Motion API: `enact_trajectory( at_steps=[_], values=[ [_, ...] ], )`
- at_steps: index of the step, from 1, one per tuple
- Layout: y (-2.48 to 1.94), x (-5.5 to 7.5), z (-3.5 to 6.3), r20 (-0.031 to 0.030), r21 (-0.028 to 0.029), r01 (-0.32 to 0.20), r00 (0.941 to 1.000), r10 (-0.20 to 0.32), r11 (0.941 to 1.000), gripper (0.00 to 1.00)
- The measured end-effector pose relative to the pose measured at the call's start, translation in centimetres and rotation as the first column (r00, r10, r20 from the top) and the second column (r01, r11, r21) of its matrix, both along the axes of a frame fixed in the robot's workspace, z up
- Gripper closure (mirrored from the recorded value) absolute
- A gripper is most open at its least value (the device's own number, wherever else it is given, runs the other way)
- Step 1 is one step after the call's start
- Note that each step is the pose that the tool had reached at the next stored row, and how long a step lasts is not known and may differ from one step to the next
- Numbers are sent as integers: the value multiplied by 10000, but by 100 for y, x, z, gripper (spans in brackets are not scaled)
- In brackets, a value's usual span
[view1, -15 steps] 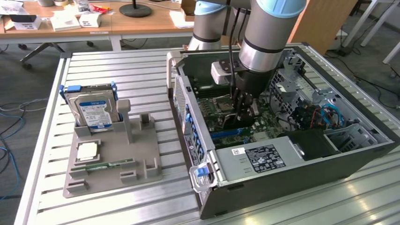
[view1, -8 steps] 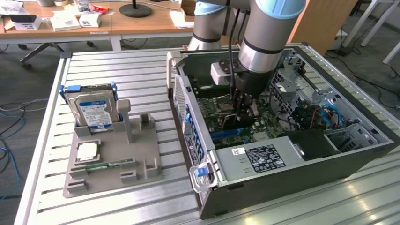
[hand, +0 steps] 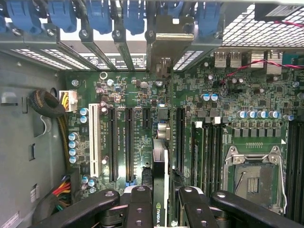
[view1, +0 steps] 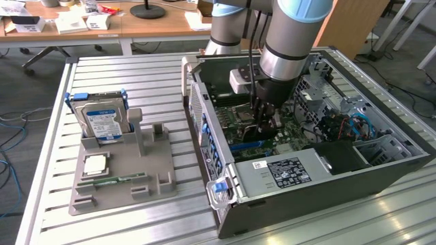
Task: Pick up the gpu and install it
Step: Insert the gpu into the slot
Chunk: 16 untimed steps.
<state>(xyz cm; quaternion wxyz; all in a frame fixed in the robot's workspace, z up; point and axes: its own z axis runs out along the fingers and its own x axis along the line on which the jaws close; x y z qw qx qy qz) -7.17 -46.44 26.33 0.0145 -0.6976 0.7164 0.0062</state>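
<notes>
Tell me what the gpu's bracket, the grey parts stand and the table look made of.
gpu bracket: probably bare sheet metal, dull sheen, folded edge. Parts stand: likely matte grey plastic, no glare. Table: seemingly aluminium, ribbed slats, bright reflections.

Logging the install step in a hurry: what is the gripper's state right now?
The gripper: jaws closed on the thin dark gpu card with silver metal bracket, held edge-on over the green motherboard.
</notes>
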Motion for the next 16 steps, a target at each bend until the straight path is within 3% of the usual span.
enact_trajectory(
  at_steps=[16],
  values=[
    [1, -19, -2, 0, 1, 3, 10000, -3, 10000, 74]
  ],
)
